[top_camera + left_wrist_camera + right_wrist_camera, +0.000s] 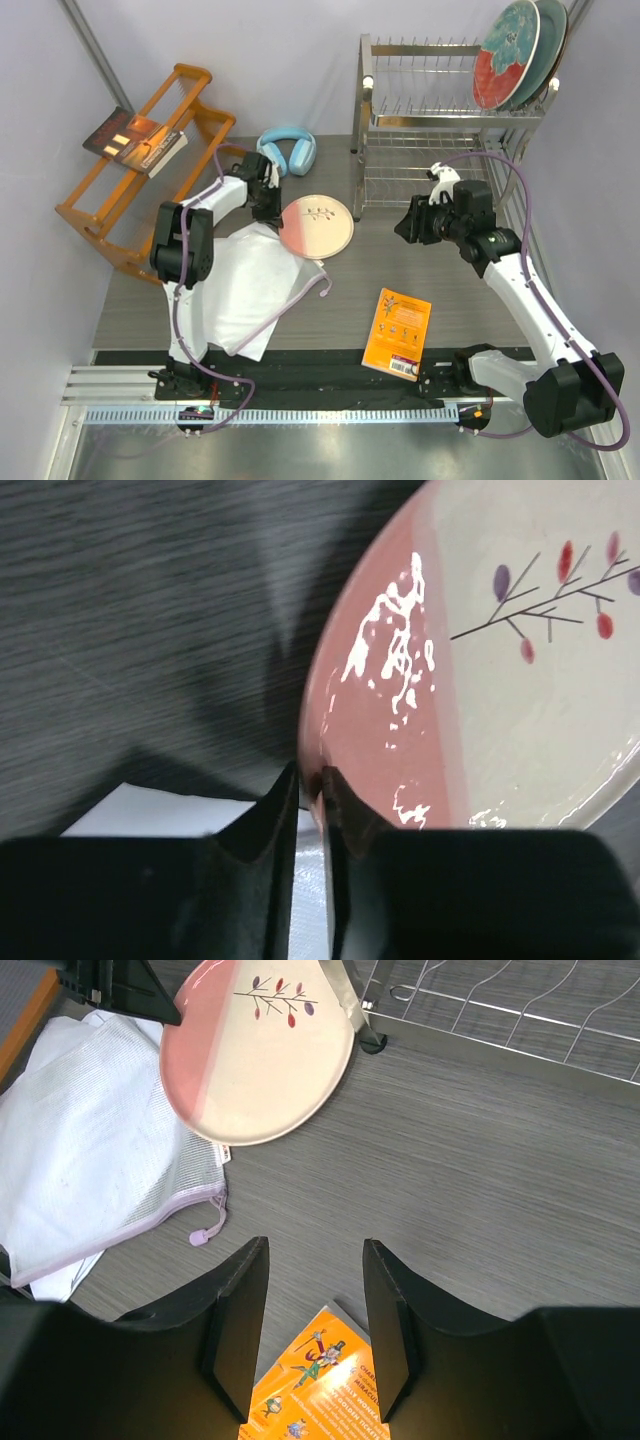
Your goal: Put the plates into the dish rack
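A pink-and-cream plate with a sprig lies mid-table, its left edge resting over a white mesh bag. My left gripper is shut on the pink rim of that plate, with the rim pinched between its narrow jaws. Two more plates stand upright in the upper tier of the silver dish rack at the back right: a teal-and-red one and a darker teal one behind it. My right gripper hangs open and empty in front of the rack.
A white mesh bag lies under the left arm. Light blue headphones sit behind the plate. An orange wooden rack holding books stands at the far left. An orange book lies near the front edge.
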